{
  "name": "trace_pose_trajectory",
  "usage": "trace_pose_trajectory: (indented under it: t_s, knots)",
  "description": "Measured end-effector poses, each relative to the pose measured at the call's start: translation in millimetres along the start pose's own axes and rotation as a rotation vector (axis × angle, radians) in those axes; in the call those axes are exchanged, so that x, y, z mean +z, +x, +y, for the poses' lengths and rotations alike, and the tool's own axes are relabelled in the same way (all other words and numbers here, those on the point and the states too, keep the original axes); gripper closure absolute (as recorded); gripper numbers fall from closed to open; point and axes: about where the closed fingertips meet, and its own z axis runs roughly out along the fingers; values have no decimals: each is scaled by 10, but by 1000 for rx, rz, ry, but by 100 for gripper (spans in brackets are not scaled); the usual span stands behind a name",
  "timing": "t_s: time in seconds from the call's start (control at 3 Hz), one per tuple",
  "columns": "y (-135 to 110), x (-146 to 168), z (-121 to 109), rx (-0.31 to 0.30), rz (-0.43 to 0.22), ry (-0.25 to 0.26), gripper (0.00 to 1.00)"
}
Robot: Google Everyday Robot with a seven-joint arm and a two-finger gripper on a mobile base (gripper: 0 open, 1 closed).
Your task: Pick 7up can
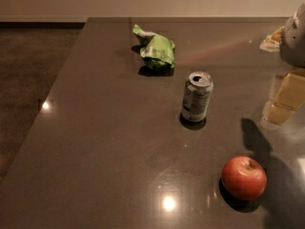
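Note:
The 7up can (196, 97) stands upright near the middle of the dark table (109, 142). It is silver-grey with green and white print and an opened silver top. My gripper (285, 99) shows at the right edge of the view as pale yellow parts under a grey arm housing (294, 32). It hangs to the right of the can, well apart from it, and holds nothing that I can see. Its shadow falls on the table in front of it.
A crumpled bright green snack bag (156, 49) lies behind the can to the left. A red apple (243, 177) sits at the front right. The table's left edge (57, 87) drops to the floor.

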Motion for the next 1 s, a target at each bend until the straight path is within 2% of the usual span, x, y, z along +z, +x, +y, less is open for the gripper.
trace_pose_trajectory:
  t_s: [0.33, 1.0]
  knots:
    - [-17, -10, -17, 8, -8, 9, 0]
    - [-233, 213, -185, 120, -136, -2, 0]
